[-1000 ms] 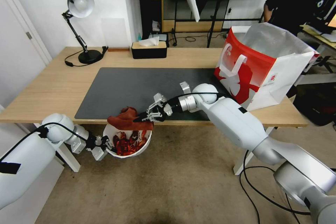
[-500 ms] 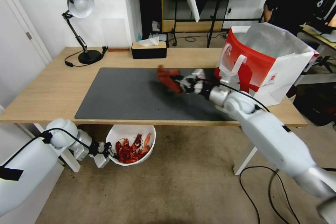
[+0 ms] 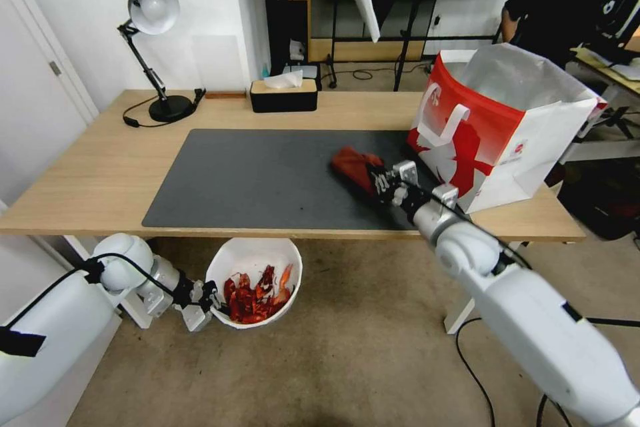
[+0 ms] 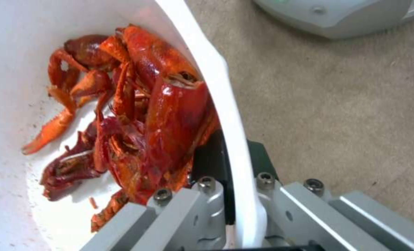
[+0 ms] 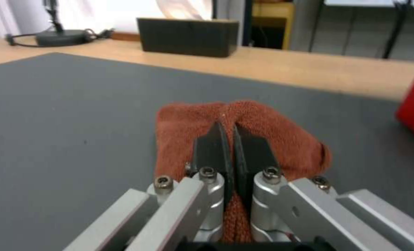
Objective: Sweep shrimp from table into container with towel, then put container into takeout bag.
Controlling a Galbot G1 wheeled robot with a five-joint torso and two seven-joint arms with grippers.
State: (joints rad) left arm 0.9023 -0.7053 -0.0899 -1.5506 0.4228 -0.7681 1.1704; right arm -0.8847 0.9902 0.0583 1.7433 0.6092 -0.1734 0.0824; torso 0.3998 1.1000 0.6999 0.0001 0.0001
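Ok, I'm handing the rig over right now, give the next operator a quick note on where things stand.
Left gripper: shut on the rim of the container, held below the table edge, over the floor.
Right gripper: shut on the towel, over the mat beside the takeout bag.
Done: the shrimp are in the container; none seen on the mat.
Left: put the container into the bag.

Your head camera looks down over the table (image 3: 100, 167); each wrist camera sits close behind its fingers.
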